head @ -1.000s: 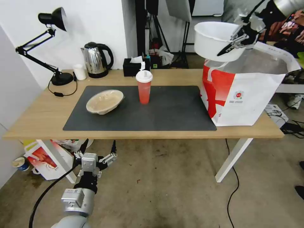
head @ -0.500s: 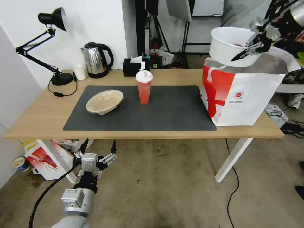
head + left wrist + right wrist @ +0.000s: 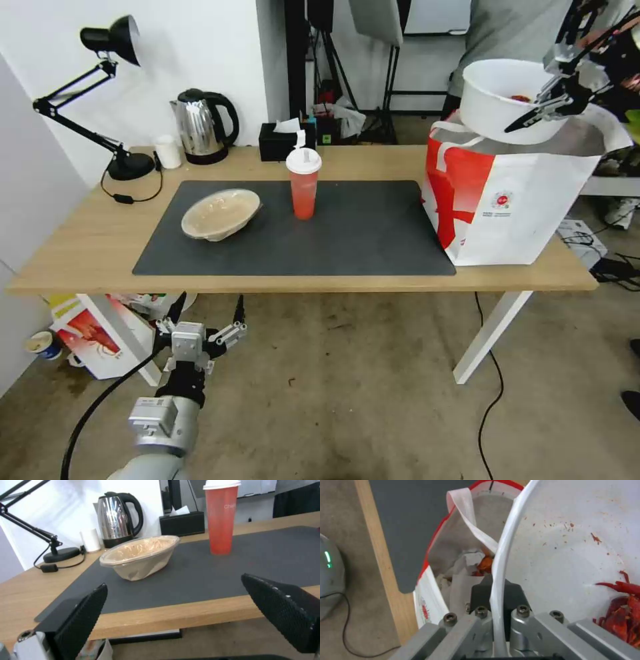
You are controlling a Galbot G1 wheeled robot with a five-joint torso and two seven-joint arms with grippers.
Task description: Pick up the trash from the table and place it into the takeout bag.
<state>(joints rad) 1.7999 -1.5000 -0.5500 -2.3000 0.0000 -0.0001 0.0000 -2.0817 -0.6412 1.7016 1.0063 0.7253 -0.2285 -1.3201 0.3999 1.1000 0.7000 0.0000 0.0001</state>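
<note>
My right gripper (image 3: 543,113) is shut on the rim of the round white plastic bowl (image 3: 503,103), holding it in the air over the open takeout bag (image 3: 513,193). Red crayfish scraps (image 3: 625,597) lie inside the bowl (image 3: 573,542), whose rim runs between my right gripper (image 3: 495,592) fingers. The bag (image 3: 453,542) mouth shows foil lining and crumpled paper below. On the dark mat (image 3: 360,233) stand the red cup with white lid (image 3: 303,183) and the beige oval bowl (image 3: 220,213). My left gripper (image 3: 207,313) hangs open below the table's front edge, facing the beige bowl (image 3: 140,556) and cup (image 3: 220,517).
A steel kettle (image 3: 200,127), a black tissue box (image 3: 283,143), a small white cup (image 3: 167,152) and a black desk lamp (image 3: 110,40) line the table's back. A red-and-white box (image 3: 93,337) sits on the floor under the table's left end. Cables trail on the floor at right.
My right gripper has carried the white bowl to the right and slightly down, from beside the bag's left edge to above its open mouth. The left arm has not moved.
</note>
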